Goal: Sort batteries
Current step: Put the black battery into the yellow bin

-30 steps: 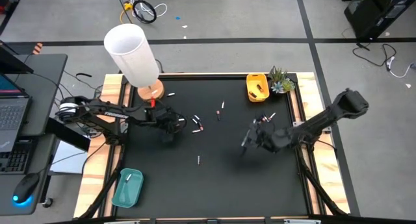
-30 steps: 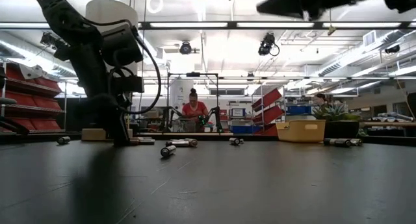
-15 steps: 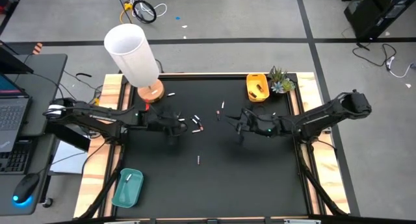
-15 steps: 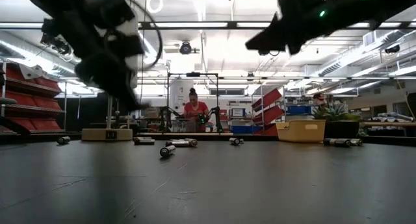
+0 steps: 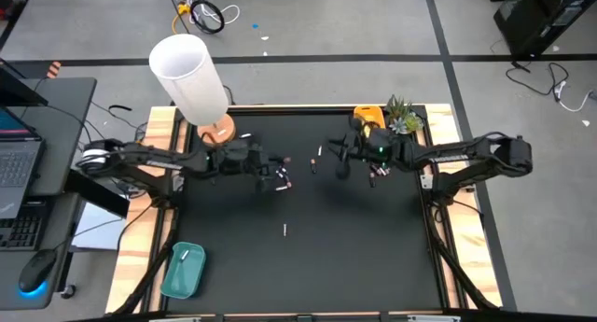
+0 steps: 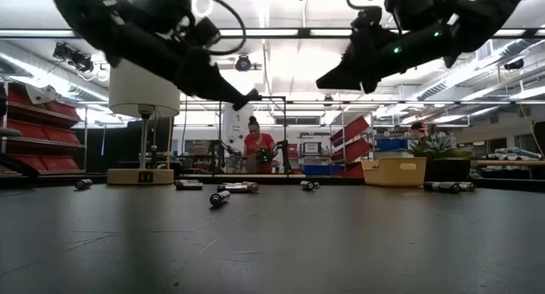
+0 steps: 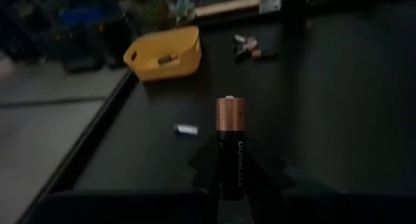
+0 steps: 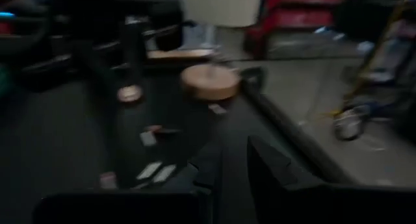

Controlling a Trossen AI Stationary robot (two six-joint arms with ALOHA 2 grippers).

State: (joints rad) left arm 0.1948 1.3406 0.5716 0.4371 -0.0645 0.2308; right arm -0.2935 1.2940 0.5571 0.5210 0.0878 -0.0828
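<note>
Left tool (image 7: pixel 229 204) carries a gripped battery (image 7: pixel 230 146) above the tabletop (image 5: pixel 354 247); next, the yellow tray (image 7: pixel 164 52). Right tool (image 5: pixel 338 163): state unclear.

Left gripper (image 5: pixel 272 169): lifted off the black tabletop; its jaws now clamp a black, copper-topped cylindrical battery (image 7: pixel 230 149).
Right gripper (image 5: pixel 338 163): swung from the table's right side toward the yellow plastic tray (image 5: pixel 367 117), raised.
</note>
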